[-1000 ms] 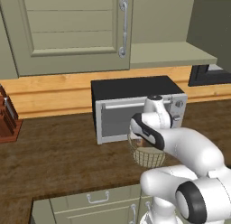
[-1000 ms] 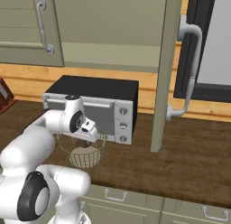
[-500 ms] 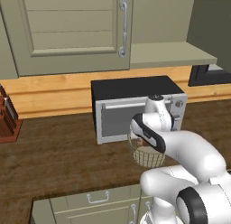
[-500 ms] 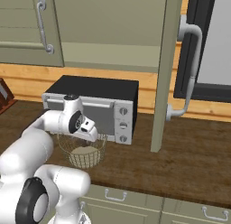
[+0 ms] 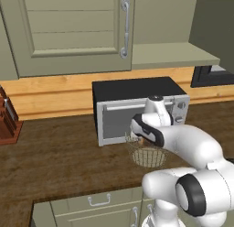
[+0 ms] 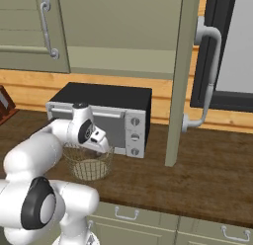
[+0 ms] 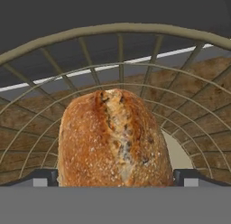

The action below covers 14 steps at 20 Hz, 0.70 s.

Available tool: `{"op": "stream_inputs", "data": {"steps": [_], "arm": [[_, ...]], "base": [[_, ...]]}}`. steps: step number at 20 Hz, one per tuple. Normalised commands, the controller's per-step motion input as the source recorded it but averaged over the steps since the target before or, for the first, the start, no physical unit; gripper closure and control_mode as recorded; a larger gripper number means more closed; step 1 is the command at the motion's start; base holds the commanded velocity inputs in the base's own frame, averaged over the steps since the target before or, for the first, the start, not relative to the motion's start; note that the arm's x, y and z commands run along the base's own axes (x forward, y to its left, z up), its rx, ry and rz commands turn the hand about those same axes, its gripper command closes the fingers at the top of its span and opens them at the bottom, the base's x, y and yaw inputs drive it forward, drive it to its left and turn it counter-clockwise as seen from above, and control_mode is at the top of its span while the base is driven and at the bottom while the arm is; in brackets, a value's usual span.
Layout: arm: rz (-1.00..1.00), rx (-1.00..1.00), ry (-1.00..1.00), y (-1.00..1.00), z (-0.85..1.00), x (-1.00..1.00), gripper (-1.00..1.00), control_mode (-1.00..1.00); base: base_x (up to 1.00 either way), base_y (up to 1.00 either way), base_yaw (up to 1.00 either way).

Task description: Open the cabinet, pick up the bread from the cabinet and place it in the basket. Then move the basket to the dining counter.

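Note:
The basket (image 5: 147,157) of thin tan wire stands on the dark wood worktop in front of the microwave. My gripper (image 5: 141,139) reaches down into it from above. In the hand view the golden-brown bread (image 7: 115,137) lies inside the basket (image 7: 122,31), between my fingertips (image 7: 45,177), which press against its sides; the gripper (image 7: 116,178) is closed on the bread. From the right, the gripper (image 6: 101,149) dips over the basket (image 6: 89,162) rim. The cabinet (image 5: 73,29) has its left door shut and its right door (image 6: 180,76) swung open. The dining counter is out of view.
A black and silver microwave (image 5: 137,107) sits right behind the basket. A wooden knife block (image 5: 8,123) stands at the far left. The open cabinet door hangs over the worktop (image 6: 207,175) to the right. Green drawer fronts (image 5: 100,203) run below.

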Motion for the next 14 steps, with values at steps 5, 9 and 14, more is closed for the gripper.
{"op": "stream_inputs", "data": {"steps": [5, 9, 14], "arm": [[-0.06, 0.0, 0.0, -0.04, 0.11, 0.09, -1.0, -1.0], [-0.08, 0.0, -0.04, -0.09, 0.29, 0.0, -1.0, -1.0], [-0.07, 0.0, -0.08, -0.07, 0.34, 0.01, -1.0, -1.0]], "base": [[0.0, 0.0, 0.0], [0.0, 0.0, 0.0], [0.0, 0.0, 0.0]]}}
